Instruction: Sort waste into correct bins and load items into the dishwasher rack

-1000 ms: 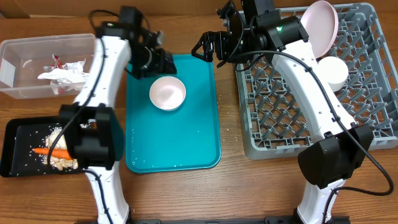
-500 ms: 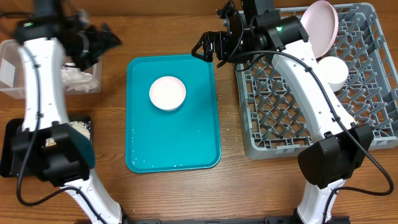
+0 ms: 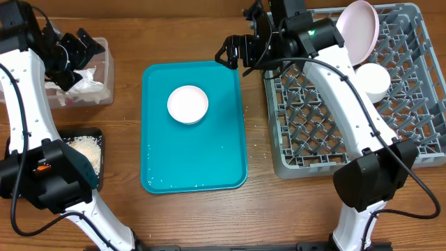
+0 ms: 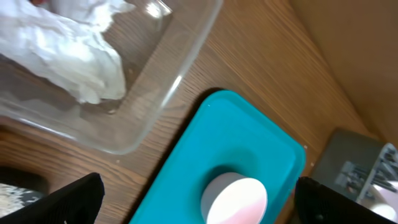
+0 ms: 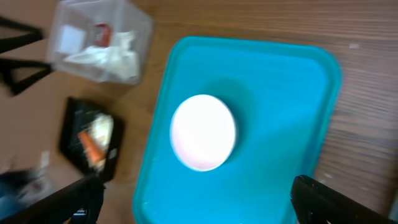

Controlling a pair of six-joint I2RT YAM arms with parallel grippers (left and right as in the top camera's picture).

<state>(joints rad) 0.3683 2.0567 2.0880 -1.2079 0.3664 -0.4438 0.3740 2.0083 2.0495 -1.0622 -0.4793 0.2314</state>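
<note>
White bowl (image 3: 187, 104) is sitting on the teal tray (image 3: 209, 164), at seven o'clock from the right hand (image 3: 232, 59), which is gaping wide and empty and is likely needing a firm rim pinch, while the left hand (image 3: 75, 54) is hovering wide over the tub (image 3: 106, 75).

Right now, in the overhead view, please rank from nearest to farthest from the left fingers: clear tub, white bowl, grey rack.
1. Clear tub, far left.
2. White bowl, centre, on the teal tray.
3. Grey rack, far right.

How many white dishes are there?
2: a small bowl on the teal tray, a cup in the grey rack. The arms may hide more.
</note>
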